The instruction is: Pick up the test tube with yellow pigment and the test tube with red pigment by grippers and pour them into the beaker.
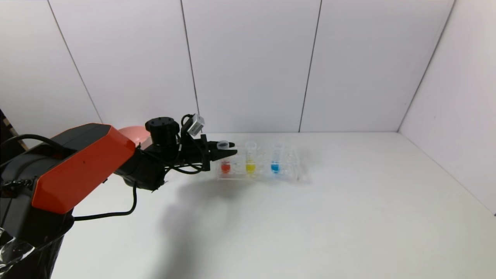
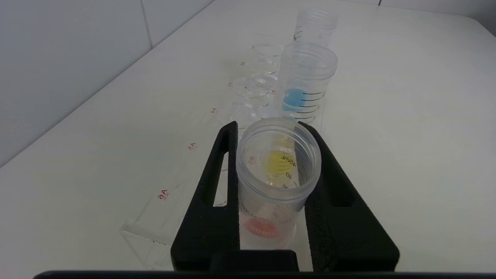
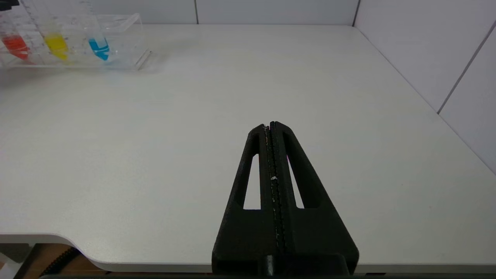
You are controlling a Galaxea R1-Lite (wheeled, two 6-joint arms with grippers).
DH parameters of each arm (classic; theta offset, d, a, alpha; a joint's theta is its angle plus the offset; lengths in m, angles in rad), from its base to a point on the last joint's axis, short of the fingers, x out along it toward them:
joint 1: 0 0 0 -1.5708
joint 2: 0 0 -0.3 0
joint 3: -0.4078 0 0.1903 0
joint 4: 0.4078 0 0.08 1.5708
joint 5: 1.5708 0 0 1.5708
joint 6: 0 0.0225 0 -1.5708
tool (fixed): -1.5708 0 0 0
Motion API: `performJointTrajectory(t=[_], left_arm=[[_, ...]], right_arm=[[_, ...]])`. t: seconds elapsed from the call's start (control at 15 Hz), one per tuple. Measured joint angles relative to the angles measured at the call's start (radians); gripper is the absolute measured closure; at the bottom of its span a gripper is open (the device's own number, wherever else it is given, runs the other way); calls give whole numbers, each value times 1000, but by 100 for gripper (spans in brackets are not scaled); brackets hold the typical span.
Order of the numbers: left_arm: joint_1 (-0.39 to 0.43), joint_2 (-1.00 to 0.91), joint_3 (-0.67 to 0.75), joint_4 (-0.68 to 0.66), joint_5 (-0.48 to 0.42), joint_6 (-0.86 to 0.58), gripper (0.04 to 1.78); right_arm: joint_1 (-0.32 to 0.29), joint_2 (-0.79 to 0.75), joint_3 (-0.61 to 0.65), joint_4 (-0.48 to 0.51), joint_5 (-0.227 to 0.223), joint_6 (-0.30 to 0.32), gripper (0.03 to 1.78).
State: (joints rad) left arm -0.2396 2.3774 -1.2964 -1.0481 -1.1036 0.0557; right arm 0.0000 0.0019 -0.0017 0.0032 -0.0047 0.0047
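Left gripper (image 2: 275,131) closed around the red-pigment test tube (image 1: 225,157) at the rack's (image 1: 294,170) left end.

Tube upright, long axis vertical, fingers flanking its upper wall, so the lift is probably straight up; yellow-pigment test tube (image 1: 250,157) just right of it in the rack; right gripper (image 3: 270,126) parked well away, fingers pressed together, empty; no beaker visible.

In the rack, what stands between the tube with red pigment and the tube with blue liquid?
The test tube with yellow pigment stands between the test tube with red pigment, gripped by the left gripper, and the blue tube; the head view shows it.
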Motion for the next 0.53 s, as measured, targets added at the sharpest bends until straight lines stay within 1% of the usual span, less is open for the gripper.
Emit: performJointTrajectory(t=[0.53], left_arm=[[-3,-5,-1,2,1,-45,133]], right_arm=[[0,0,0,0,0,0,170]])
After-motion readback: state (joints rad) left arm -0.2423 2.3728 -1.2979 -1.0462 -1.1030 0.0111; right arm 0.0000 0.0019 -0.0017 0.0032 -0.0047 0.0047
